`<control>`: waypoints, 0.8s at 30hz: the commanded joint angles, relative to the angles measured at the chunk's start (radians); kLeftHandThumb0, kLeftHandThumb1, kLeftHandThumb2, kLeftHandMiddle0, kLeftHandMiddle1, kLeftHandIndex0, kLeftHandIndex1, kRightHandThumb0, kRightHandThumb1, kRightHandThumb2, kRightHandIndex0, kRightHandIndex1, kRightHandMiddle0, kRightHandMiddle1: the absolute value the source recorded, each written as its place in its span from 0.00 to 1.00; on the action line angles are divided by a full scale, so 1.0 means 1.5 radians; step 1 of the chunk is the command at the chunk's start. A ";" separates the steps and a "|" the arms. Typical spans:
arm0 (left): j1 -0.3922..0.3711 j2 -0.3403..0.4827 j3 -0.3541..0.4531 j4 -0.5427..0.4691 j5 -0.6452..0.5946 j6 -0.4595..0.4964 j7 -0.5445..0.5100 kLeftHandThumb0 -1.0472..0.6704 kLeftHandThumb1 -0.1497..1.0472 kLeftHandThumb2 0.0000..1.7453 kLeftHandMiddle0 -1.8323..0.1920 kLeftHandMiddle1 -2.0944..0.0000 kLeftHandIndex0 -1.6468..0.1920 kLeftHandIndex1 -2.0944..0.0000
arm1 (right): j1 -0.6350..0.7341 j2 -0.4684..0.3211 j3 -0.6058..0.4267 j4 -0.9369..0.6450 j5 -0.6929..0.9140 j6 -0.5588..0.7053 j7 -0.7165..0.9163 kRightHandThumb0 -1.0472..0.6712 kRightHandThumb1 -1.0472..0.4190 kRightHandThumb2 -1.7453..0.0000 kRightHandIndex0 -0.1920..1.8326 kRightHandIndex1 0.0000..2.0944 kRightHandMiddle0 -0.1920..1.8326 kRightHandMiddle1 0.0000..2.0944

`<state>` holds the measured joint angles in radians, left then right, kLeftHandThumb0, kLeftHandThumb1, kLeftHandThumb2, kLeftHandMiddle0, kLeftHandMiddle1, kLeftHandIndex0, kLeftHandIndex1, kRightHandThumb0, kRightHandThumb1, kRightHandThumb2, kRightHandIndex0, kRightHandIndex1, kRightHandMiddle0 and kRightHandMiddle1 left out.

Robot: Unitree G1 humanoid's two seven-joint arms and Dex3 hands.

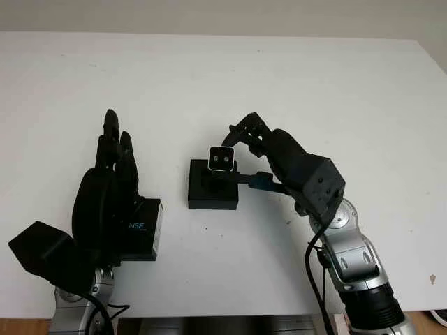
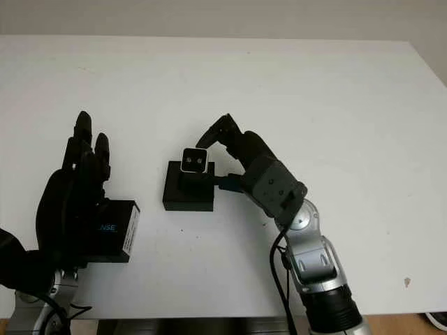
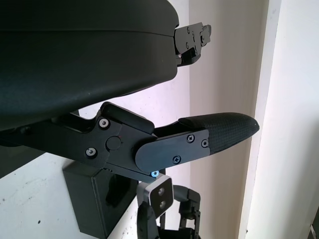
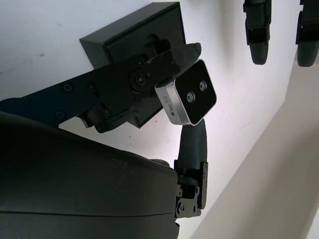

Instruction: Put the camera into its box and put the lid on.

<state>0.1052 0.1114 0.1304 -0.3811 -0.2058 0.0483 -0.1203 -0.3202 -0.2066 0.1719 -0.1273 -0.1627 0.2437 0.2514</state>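
Note:
My right hand point(image 1: 235, 156) is shut on the small silver camera point(image 1: 223, 158), whose black face with two lenses points up. It holds the camera just above the far part of the open black box point(image 1: 202, 197), which sits mid-table; I cannot tell whether the camera touches the box's inside. The right wrist view shows the camera point(image 4: 192, 98) pinched between a finger and the thumb, with the box point(image 4: 134, 37) behind it. The black lid point(image 1: 145, 230) with blue lettering lies to the left of the box, partly under my left hand point(image 1: 115, 150), which is open and holds nothing.
The white table point(image 1: 293, 77) stretches far behind and to both sides. Its front edge point(image 1: 230, 314) runs close below the lid and the arms. The table's right edge point(image 1: 433, 59) shows at the upper right.

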 commanded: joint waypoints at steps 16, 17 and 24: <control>-0.001 -0.003 -0.001 -0.009 -0.002 -0.001 0.002 0.16 1.00 0.36 1.00 1.00 1.00 1.00 | -0.015 0.007 0.001 0.046 0.025 -0.031 0.021 0.35 0.00 0.93 0.20 0.02 0.14 1.00; -0.001 -0.003 0.000 -0.008 -0.003 -0.001 0.002 0.16 1.00 0.36 1.00 1.00 1.00 1.00 | -0.017 0.008 0.002 0.050 0.026 -0.031 0.021 0.35 0.00 0.93 0.20 0.02 0.14 1.00; -0.001 0.001 0.003 -0.007 -0.004 -0.001 -0.001 0.16 1.00 0.37 1.00 1.00 1.00 1.00 | -0.032 0.018 -0.006 0.078 0.051 -0.019 0.032 0.34 0.00 0.93 0.19 0.02 0.14 1.00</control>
<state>0.1048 0.1122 0.1330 -0.3809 -0.2072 0.0487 -0.1207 -0.3535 -0.1906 0.1752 -0.0137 -0.0979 0.2124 0.2969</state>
